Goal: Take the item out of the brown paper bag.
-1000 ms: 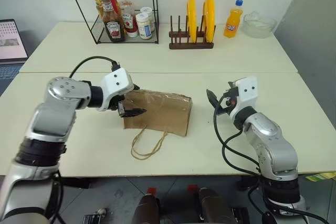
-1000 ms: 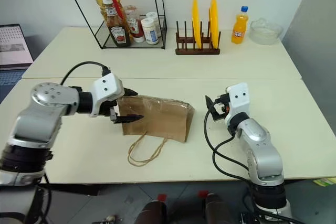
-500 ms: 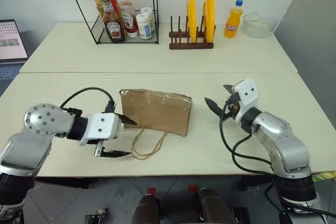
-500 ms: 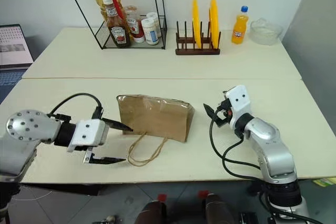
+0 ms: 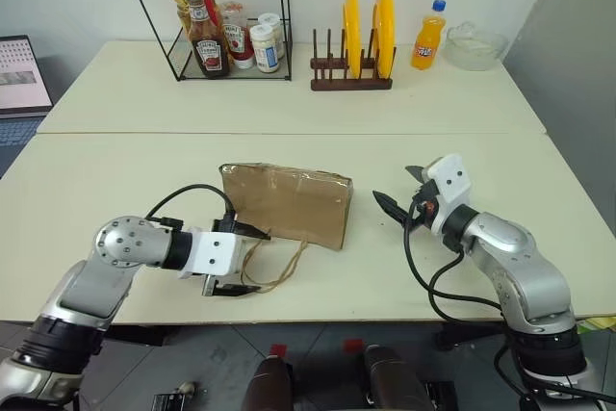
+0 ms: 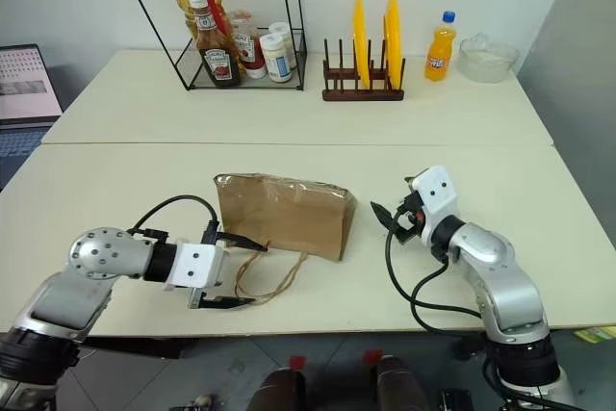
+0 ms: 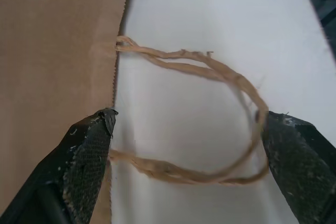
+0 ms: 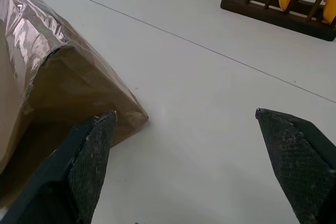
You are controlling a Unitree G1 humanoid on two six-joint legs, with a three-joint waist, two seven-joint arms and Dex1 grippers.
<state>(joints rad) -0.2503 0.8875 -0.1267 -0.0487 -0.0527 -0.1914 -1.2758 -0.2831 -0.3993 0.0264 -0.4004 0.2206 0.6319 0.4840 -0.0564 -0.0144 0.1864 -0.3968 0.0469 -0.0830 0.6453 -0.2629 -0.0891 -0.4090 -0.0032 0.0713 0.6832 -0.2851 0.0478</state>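
Lowered from the brown paper bag (image 5: 286,204) to its handles (image 7: 199,114), the open left gripper (image 5: 237,259) straddles them; the open right gripper (image 5: 401,193) waits beside the bag.

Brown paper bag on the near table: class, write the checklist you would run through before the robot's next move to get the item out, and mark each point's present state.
1. Brown paper bag lying flat on table: ok.
2. Left gripper open: ok.
3. Loop handles between the left fingers, not gripped: ok.
4. Right gripper open, apart from the bag's end: ok.
5. Item visible inside bag: cannot tell.
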